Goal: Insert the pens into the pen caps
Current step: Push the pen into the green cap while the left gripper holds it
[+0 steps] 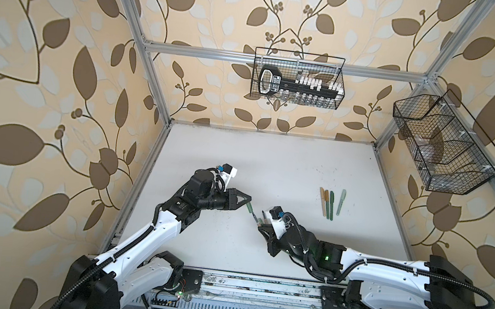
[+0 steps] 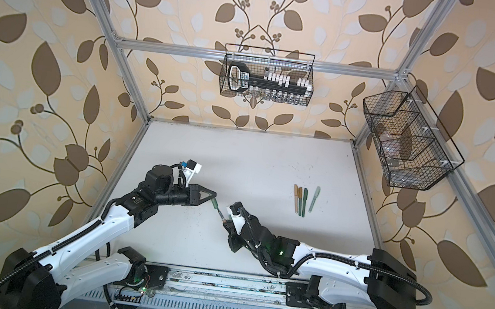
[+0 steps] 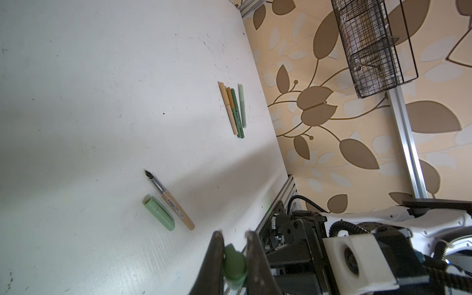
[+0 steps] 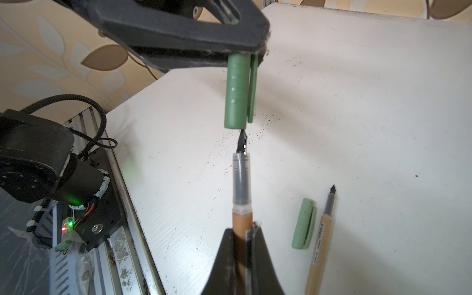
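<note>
Green cap (image 4: 237,92): pinched tight in left pincer (image 3: 233,246) | tan pen (image 4: 241,178): pinched tight in right pincer (image 4: 242,235), at 5 o'clock of cap in both top views, dark tip right at cap's mouth, not yet in | step: lining up | next: push straight in, slow, no tilt

A white, scuffed desk (image 1: 239,160) fills the lower middle in both top views. At upper centre a black wire basket (image 1: 256,77) on the aluminium frame (image 1: 204,52) holds a black key-shaped object (image 1: 304,89). A second basket (image 1: 409,116) hangs at right against leaf-patterned wallpaper (image 1: 58,76).
</note>
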Tool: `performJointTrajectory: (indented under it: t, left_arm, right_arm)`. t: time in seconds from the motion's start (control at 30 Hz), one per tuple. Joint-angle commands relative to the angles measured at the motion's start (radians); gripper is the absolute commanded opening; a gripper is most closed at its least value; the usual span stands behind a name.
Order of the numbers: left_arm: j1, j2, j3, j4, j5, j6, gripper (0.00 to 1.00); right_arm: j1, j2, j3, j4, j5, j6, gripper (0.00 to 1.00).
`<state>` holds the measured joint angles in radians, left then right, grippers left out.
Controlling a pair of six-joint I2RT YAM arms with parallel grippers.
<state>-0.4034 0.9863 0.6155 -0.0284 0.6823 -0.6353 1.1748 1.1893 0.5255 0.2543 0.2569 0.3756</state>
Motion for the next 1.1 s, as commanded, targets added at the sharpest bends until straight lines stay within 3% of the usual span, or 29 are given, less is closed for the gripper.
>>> performJointTrajectory:
  t: [0.0,0.37,0.73,1.07]
  left_arm:
    - [-0.017,0.003,0.001,0.037,0.034,0.008,0.00]
    - [-0.062,0.011,-0.007,0.028,-0.009,0.039,0.00]
    - [-0.124,0.032,0.013,-0.042,-0.041,0.093,0.00]
    - [-0.153,0.054,-0.018,-0.022,-0.070,0.083,0.00]
  right_arm:
    - [-0.005,0.015,0.042,0.020,-0.009,-0.018,0.04]
    - [-0.019,0.061,0.116,0.011,-0.005,-0.015,0.03]
    - [-0.034,0.097,0.165,0.090,0.091,-0.016,0.00]
    - [-0.104,0.096,0.260,0.133,0.041,-0.105,0.00]
